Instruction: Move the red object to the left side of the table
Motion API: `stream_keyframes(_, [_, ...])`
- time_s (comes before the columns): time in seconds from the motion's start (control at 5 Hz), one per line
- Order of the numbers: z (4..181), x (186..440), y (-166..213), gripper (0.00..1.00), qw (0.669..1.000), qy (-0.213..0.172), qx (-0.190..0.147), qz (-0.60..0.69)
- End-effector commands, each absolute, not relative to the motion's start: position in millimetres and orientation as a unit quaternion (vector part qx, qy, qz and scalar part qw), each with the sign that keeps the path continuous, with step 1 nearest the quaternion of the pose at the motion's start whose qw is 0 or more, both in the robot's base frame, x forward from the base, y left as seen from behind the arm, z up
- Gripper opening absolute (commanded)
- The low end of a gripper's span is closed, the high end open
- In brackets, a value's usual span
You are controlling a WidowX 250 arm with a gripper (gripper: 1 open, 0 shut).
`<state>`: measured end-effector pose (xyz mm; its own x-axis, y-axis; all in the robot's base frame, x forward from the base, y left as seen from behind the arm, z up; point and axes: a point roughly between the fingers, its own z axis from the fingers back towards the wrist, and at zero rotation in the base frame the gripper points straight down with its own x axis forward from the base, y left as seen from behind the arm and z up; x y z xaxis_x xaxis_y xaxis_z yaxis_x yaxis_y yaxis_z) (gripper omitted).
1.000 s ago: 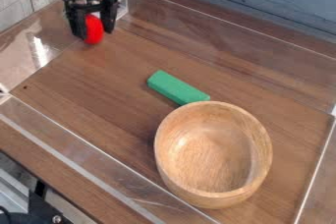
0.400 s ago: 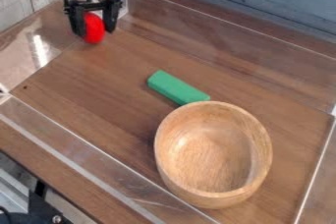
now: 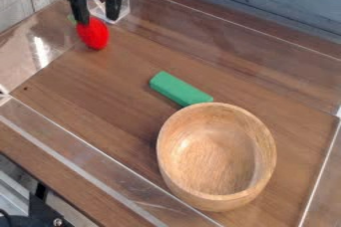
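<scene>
The red object (image 3: 94,35), a small round toy, rests on the dark wood table (image 3: 120,107) near its far left corner. My gripper (image 3: 99,10) hangs just above and behind it, open, with the fingers (image 3: 118,7) apart and nothing between them. The toy's lower part shows fully below the fingertips; its top is partly covered by them.
A green rectangular block (image 3: 177,89) lies mid-table. A large wooden bowl (image 3: 216,154) sits at the near right. Low clear acrylic walls (image 3: 80,156) border the tabletop on all sides.
The gripper has risen off the red object, which has shifted slightly nearer the front of the table. Its fingers earlier straddled the toy and now stand above it.
</scene>
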<state>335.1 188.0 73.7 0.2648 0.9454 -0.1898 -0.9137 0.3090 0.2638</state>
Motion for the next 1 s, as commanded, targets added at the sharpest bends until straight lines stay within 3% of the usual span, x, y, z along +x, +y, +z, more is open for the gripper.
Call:
stream_keyframes(0.0, [117.7,343.7,175.1,0.00,0.775,0.111,0.030,0.622])
stream_keyframes(0.2, [120.5,345.5,163.3,1.00,0.744,0.119,0.019,0.658])
stream_keyframes(0.6, [127.9,351.0,163.9,1.00,0.754,0.125,0.021,0.644])
stream_keyframes(0.8, [116.1,349.2,159.8,1.00,0.756,0.128,0.023,0.642])
